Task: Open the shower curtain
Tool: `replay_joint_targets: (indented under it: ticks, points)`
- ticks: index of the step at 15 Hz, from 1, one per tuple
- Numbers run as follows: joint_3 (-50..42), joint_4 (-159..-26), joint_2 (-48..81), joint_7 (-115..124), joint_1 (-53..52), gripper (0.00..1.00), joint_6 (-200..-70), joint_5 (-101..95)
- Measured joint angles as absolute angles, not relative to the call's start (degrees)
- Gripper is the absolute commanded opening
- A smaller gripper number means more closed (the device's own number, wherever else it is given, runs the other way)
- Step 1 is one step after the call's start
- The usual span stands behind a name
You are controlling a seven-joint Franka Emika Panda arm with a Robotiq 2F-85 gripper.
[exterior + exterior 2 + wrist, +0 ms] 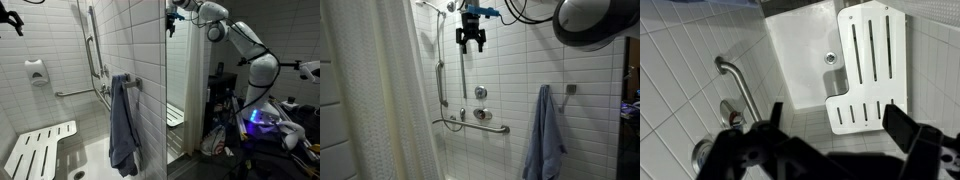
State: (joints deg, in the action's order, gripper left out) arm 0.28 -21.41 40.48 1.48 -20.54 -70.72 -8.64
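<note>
The shower curtain point(370, 100) is hanging full height down the left part of an exterior view, its soft folds lying in front of the tiled wall point(520, 60), and nothing is touching it. The white arm point(245, 45) is reaching in high over the stall, while the folding seat point(40, 148) is sitting low down and the blue-grey towel point(123, 125) is hanging against the wall. The gripper point(472, 46) is hovering up by the shower rail point(463, 75), well apart from the curtain. Its jaws are standing spread wide and grasping nothing, above the seat and the grab bar point(735, 78).
</note>
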Motion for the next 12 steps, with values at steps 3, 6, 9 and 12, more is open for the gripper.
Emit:
replay_joint_targets:
  ticks: [3,6,9,12]
  points:
    - [0.4,-21.3,40.7,4.0,-19.1,1.00,-70.7,-7.0]
    - [0.4,-21.2,40.7,6.6,-18.0,1.00,-70.7,-5.5]
    - [0.4,-21.3,40.7,8.4,-17.6,1.00,-70.7,-4.8]
    - [0.4,-21.3,40.7,8.4,-17.6,1.00,-70.7,-4.9]
